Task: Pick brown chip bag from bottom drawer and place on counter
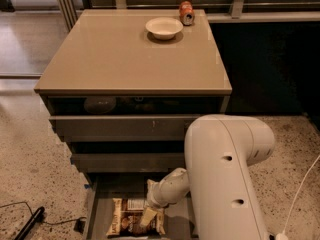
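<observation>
Gripper [149,215] down in bottom drawer [112,191], at brown chip bag [126,224]; whether it grips, cannot tell; bag lies in drawer, not lifted; placing on counter [115,54] not yet done.

A smooth, glossy counter [120,59] is pictured above the matt bottom drawer [97,209], where the gripper [149,215] is seen low over a crinkly, shiny brown chip bag [125,225]. The arm [225,184] is cased in smooth white plastic; the floor [30,169] is speckled stone.
</observation>
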Motion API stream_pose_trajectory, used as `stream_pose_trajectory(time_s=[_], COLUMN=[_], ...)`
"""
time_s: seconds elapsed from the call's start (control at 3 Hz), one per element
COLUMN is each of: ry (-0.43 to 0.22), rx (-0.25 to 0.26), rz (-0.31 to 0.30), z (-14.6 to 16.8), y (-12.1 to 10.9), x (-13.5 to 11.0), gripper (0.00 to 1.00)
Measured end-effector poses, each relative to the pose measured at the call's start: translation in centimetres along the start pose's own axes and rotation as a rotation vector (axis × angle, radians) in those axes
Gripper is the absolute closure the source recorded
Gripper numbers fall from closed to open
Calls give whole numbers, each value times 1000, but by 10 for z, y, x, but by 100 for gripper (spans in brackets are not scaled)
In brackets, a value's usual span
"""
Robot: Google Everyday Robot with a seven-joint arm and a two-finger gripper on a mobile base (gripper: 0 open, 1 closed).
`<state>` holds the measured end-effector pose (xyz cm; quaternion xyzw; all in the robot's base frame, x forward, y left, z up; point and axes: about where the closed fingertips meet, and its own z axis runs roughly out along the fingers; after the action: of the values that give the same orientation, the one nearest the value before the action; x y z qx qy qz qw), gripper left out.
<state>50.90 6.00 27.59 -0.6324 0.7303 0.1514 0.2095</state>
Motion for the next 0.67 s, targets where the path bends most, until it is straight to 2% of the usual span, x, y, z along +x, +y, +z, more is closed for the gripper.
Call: stream_pose_trajectory(time_s=[0.33,0.67], ry=[52,52], rx=[58,58], rz=[32,32], z=[-19,-19], y=[-12,-12], x=[7,6], gripper=[0,0])
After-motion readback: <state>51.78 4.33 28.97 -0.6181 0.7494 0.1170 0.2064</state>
